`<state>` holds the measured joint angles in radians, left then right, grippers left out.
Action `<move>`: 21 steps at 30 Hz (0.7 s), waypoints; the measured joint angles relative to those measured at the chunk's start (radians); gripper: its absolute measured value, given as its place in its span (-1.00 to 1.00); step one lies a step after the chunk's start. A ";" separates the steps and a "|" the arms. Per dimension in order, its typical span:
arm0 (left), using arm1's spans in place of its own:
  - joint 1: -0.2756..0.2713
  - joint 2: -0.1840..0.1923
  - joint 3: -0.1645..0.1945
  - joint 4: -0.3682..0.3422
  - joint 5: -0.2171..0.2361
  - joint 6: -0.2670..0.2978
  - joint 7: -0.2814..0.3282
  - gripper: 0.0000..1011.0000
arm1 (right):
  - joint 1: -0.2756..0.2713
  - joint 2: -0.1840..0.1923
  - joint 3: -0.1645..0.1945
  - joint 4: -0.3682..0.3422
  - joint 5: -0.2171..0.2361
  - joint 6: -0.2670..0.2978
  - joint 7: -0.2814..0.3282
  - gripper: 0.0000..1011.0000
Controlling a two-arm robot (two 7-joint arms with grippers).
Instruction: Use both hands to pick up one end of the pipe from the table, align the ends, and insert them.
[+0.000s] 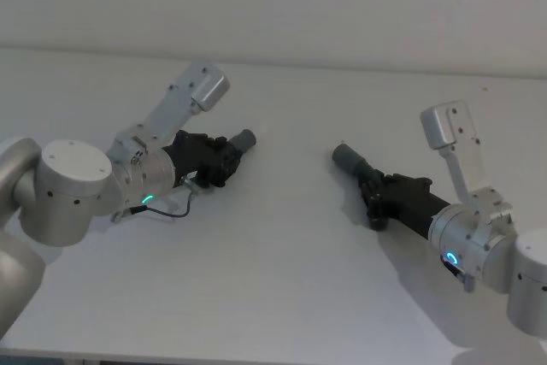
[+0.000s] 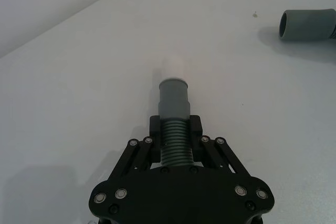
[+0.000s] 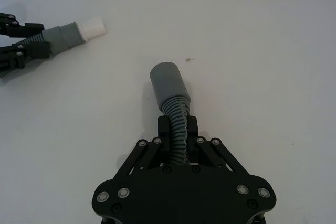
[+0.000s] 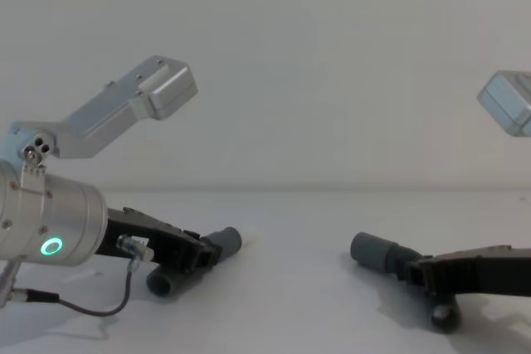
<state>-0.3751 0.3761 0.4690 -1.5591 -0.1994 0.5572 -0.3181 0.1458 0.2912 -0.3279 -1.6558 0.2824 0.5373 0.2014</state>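
Left gripper [image 1: 224,160], black plastic with linked fingers, is pinched on the ribbed part of one short dark-grey ribbed hose piece [image 2: 175,148]. In the left wrist view you see the fingers pressing it from both sides. Its smooth grey cuff [image 2: 174,98] sticks out past the fingertips and ends in a narrower white tip [image 2: 173,69].

Right gripper [image 1: 373,192], same black build, is clamped on the second ribbed hose piece [image 3: 179,124], just behind its wider grey socket cuff [image 3: 168,81]. You get the open mouth of that cuff in the left wrist view.

Both grippers sit low over the plain white table [image 1: 282,279], the left one on the left side and the right one on the right. You cannot tell whether the cuffs touch the surface. The white tip and the socket point roughly toward each other but at an angle, not in line. They are well apart, with bare table between them.

In the chest view the other end of the left piece shows below the left gripper, down at the table.
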 joint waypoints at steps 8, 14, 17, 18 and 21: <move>-0.001 0.000 0.002 0.000 0.004 0.000 0.000 -0.39 | 0.000 -0.001 0.001 0.000 -0.001 -0.001 0.001 -0.66; -0.012 0.000 0.013 0.002 0.019 -0.003 -0.004 -0.39 | -0.003 -0.004 0.006 -0.003 -0.002 -0.029 0.007 -0.66; -0.022 0.002 0.020 0.002 0.030 -0.011 -0.010 -0.39 | -0.005 -0.005 0.010 -0.007 -0.003 -0.054 0.012 -0.66; -0.022 0.002 0.020 0.002 0.030 -0.011 -0.010 -0.39 | -0.005 -0.005 0.010 -0.009 -0.003 -0.061 0.013 -0.66; -0.032 0.007 0.025 0.001 0.039 -0.019 -0.019 -0.39 | -0.007 -0.005 0.014 -0.015 -0.005 -0.091 0.020 -0.66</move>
<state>-0.4076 0.3826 0.4942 -1.5578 -0.1601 0.5379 -0.3370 0.1391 0.2863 -0.3138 -1.6708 0.2770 0.4458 0.2215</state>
